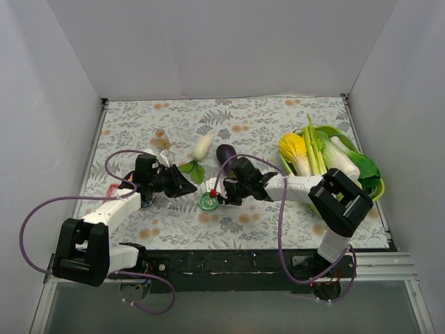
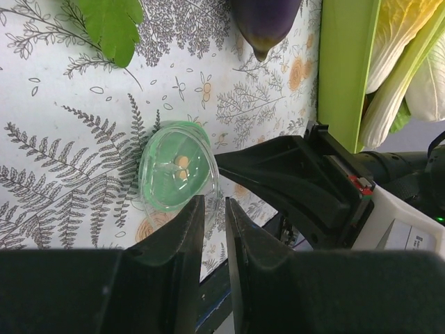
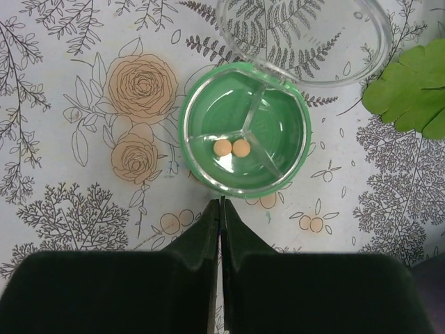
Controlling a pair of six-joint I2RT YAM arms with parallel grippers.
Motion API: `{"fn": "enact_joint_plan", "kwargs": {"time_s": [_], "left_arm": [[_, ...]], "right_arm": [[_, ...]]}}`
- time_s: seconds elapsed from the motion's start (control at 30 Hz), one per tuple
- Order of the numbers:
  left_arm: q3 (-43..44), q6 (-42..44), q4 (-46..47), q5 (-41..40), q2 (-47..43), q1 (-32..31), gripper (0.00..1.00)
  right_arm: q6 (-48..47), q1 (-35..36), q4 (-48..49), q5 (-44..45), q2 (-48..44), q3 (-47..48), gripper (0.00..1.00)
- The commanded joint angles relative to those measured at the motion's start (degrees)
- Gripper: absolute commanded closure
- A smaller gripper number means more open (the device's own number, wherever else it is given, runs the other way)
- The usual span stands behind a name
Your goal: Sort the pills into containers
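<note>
A green round dish (image 3: 243, 129) with three compartments lies on the flowered table; it also shows as the green dish (image 1: 208, 202) and the green dish (image 2: 177, 174). Its clear lid (image 3: 306, 35) is swung open on the far side. Two orange pills (image 3: 231, 147) lie together in one compartment. My right gripper (image 3: 220, 202) is shut and empty, its tips just short of the dish's near rim. My left gripper (image 2: 214, 202) hovers beside the dish, its jaws a narrow crack apart with nothing between them. By the left arm, a bit of orange (image 1: 111, 189) and a bit of blue (image 1: 147, 202) peek out, mostly hidden.
A white radish (image 1: 202, 146) with green leaves (image 1: 191, 169) and a purple eggplant (image 1: 226, 153) lie behind the grippers. A lime-green tray (image 1: 334, 131) of vegetables stands at the right. The right gripper's black body (image 2: 292, 174) is close to my left fingers.
</note>
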Motion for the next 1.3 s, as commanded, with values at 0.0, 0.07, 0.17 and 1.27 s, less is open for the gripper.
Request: {"fn": "enact_joint_plan", "kwargs": {"time_s": [0.0,0.07,0.17,1.27], "left_arm": [[-1.3,-0.9,2.6,1.9,0.8,-1.0,0.82],[-1.6,-1.3,3.1,1.9,1.0,-1.2,0.82],[-2.0,-1.7,4.0,2.1,1.5,-1.7,0.82],[0.2,-0.9,5.4,-8.5,3.9,-6.8,0.77]], "right_arm": [[1.0,0.5,-2.1,0.4,2.8,4.4,0.95],[1.7,0.5,-4.1,0.5,3.8,5.7,0.95],[3.0,0.5,-4.1,1.0,5.1,6.8,0.95],[7.1,-1.1,-16.4,-3.5,-3.6,8.7,0.90]]}}
